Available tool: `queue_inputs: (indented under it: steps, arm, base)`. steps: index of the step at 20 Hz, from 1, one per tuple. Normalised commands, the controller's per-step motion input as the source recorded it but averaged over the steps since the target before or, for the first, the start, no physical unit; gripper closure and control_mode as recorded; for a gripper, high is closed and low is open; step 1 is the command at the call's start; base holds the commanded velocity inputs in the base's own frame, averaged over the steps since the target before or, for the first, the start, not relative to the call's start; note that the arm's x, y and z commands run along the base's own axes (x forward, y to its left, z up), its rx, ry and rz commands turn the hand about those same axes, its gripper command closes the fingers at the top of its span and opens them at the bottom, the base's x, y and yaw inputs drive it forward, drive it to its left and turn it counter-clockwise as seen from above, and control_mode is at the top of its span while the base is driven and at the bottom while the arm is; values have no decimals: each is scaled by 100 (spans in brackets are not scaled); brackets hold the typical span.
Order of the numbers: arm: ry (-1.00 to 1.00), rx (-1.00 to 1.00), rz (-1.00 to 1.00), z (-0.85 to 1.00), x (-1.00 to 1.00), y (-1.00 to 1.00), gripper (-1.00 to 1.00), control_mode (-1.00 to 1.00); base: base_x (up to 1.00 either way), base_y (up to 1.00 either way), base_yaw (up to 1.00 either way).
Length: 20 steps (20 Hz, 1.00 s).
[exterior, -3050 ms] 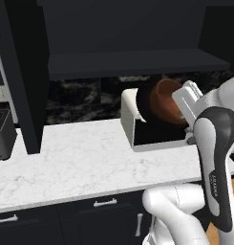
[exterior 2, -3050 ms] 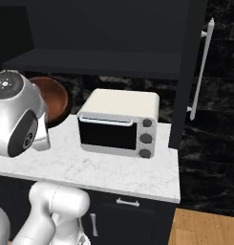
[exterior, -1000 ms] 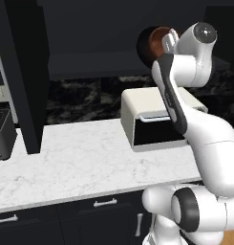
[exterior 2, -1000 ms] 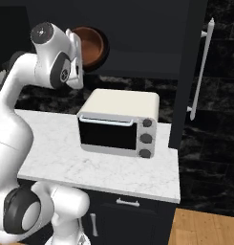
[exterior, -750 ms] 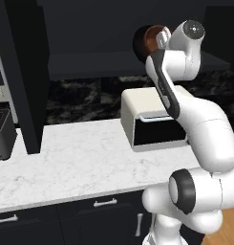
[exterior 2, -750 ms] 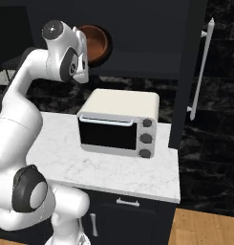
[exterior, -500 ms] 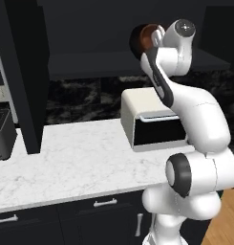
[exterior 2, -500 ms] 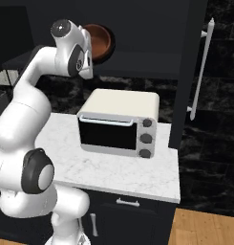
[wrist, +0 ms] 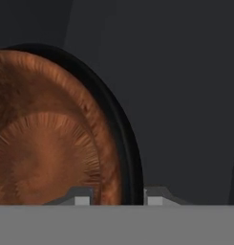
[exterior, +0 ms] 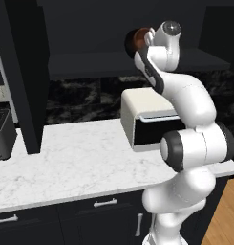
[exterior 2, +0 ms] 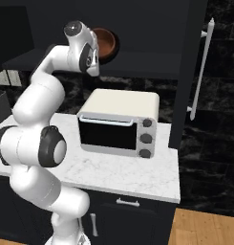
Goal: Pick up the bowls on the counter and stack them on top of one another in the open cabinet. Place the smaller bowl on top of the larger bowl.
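1. While the counter [exterior: 66,162] carries no bowl at its left end, one dark appliance [exterior: 1,134] sits at that edge in the left base view.
2. Right of it stands one white toaster oven [exterior: 147,119], on the counter under the cabinet [exterior: 90,67] shelf.
3. Above the oven, one brown bowl [exterior: 136,42] is held up at cabinet height, tipped on edge with its hollow facing the camera in the right base view.
4. Rightmost is the gripper [wrist: 118,197]: its two fingertips [wrist: 82,197] straddle the bowl's rim, one inside and one outside, so the jaws are pinched on the brown bowl.
5. A dark band rings the brown bowl in the hand view; I cannot tell whether it is the bowl's own outer wall or the black bowl behind it.
6. Handling, as I judge it: the bowl looks stiff, light and wood-toned, not slippery. A rim pinch suits it, but it may swing, so it should be levelled before release.
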Motion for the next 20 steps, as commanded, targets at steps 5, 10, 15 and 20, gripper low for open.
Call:
queue_inputs:
  steps: [5,10,15,20]
  arm:
    - [1,0,0,-23,59,0,100,-100]
    - [0,0,0,-33,57,2,100,-100]
    - [-6,0,0,-12,52,1,-100,-100]
    - [-18,0,0,0,15,0,-100,-100]
  base:
    - [0,0,0]
    - [0,0,0]
    - [0,0,0]
    - [0,0,0]
